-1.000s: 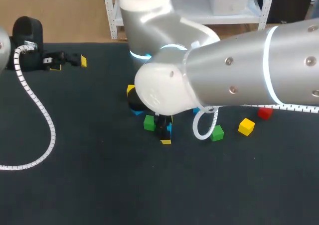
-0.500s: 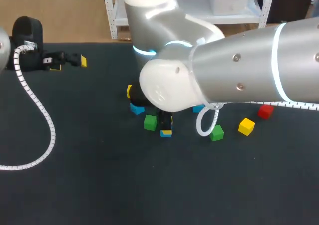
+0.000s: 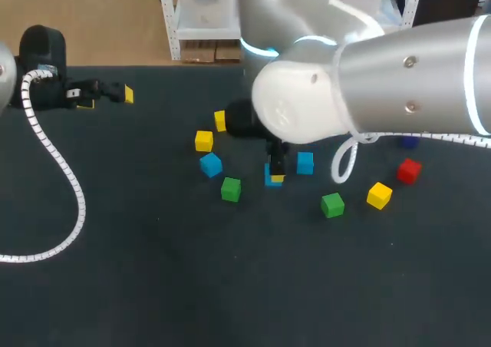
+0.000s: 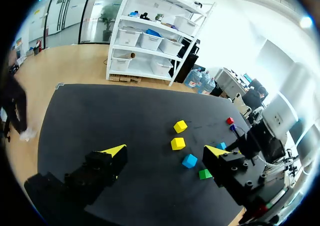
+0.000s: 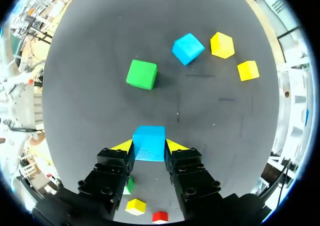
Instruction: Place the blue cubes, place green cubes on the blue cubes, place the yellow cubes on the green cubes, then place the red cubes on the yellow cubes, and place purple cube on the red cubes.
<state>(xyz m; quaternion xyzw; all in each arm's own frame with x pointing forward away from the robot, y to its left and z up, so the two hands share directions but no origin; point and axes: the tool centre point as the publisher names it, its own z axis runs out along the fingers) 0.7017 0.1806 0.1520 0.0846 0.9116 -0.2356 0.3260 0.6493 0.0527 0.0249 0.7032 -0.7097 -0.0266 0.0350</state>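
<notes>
Placement hinges on the nearest resting blue cube (image 3: 304, 163) lying just beside the right gripper (image 5: 149, 147), which clamps the carried blue cube (image 5: 149, 137).

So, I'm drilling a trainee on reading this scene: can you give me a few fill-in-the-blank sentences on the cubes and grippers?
1. The blue cube clamped between two fingers is in the ____ gripper.
2. The left gripper is ____, holding nothing.
3. Green cubes on the table number ____.
Missing: right; open; two.
</notes>
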